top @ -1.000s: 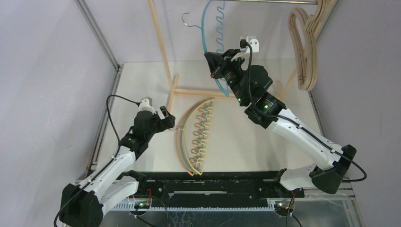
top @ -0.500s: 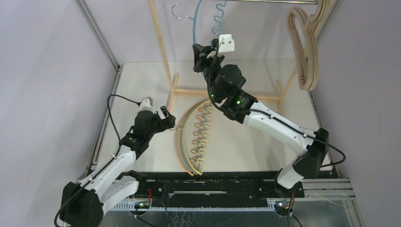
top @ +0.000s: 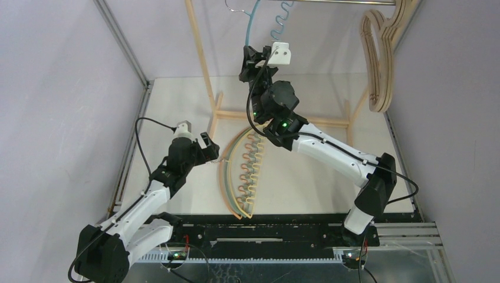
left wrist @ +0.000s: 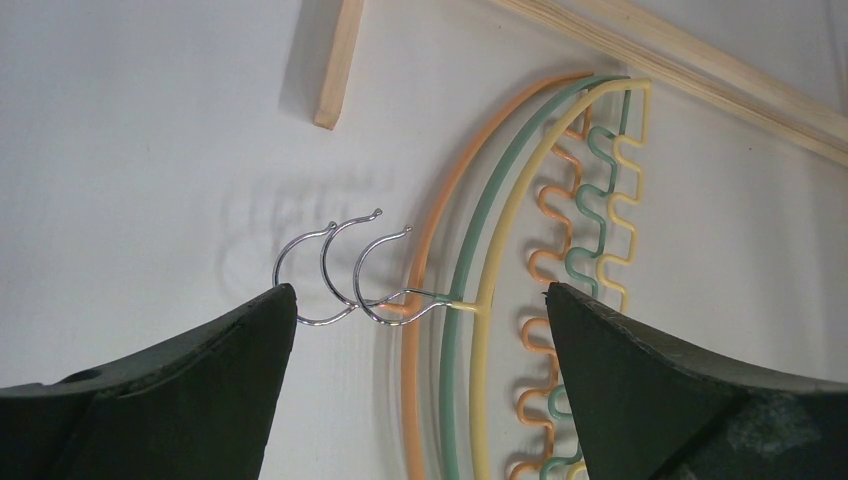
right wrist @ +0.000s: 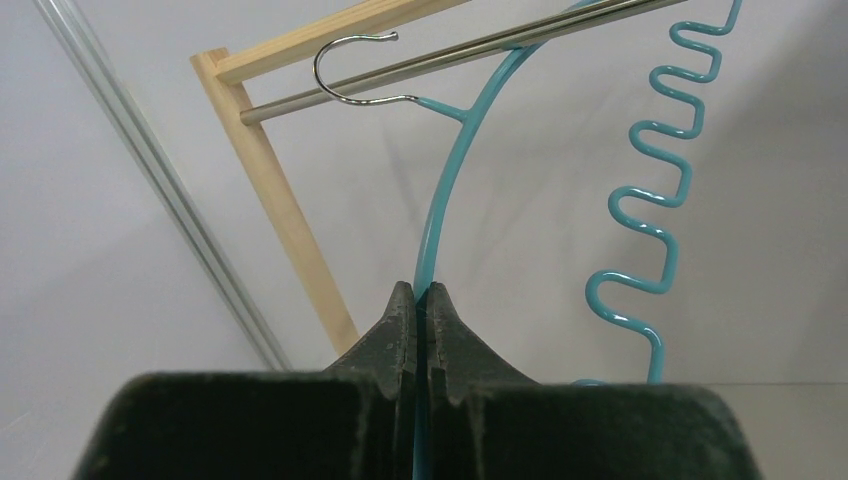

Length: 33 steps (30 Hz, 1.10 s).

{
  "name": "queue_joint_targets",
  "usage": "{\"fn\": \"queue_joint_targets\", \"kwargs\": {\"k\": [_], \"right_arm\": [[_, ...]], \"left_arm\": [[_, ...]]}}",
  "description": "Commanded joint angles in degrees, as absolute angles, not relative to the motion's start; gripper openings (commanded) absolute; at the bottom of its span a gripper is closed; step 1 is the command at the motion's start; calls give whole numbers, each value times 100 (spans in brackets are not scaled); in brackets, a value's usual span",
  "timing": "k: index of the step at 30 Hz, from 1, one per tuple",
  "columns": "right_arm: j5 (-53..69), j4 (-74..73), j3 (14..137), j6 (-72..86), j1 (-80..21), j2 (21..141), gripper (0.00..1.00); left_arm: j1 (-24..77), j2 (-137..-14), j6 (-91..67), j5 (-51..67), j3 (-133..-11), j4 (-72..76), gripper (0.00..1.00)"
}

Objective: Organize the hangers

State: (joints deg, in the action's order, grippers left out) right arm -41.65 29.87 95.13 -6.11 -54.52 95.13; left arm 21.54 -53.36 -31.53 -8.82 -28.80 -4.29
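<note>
Overhead, the right gripper (top: 252, 56) reaches up toward 12 o'clock. In its wrist view its fingers are pressed together, pinching the thin arch of the teal hanger (right wrist: 440, 190). That hanger's metal hook (right wrist: 340, 90) crosses the rack's metal bar (right wrist: 540, 38) at 11 o'clock; whether it rests on the bar is unclear. The left gripper (left wrist: 420, 300) is spread wide and holds nothing, low over the table (left wrist: 150, 150). The orange, green and yellow hangers (left wrist: 443, 400) lie nested there, their hooks between its fingertips. Wooden hangers (top: 377, 65) hang at 2 o'clock.
</note>
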Motion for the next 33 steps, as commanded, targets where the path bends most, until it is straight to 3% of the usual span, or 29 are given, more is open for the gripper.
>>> {"fn": "queue_joint_targets", "kwargs": {"k": [1,25,26,30,33], "right_arm": [[-4331,3570,9966,-833,-5421,9573,0],[-4839,2594,8978,78,-4435,9134,0],[-4862,2502,8928,94,-4418,9088,2],[-5104,2427,8704,-232,-4536,8872,48],[-5354,2730,8392,-689,-4742,8646,69]], "left_arm": [[2188,-5303,-3149,-861,-2797,-199,100],[2179,-5369,-3146,-870,-2745,-193,100],[2178,-5362,-3146,-870,-2748,-182,100],[2180,-5375,-3144,-877,-2750,-192,100],[2182,-5375,-3146,-884,-2759,-201,100]]}}
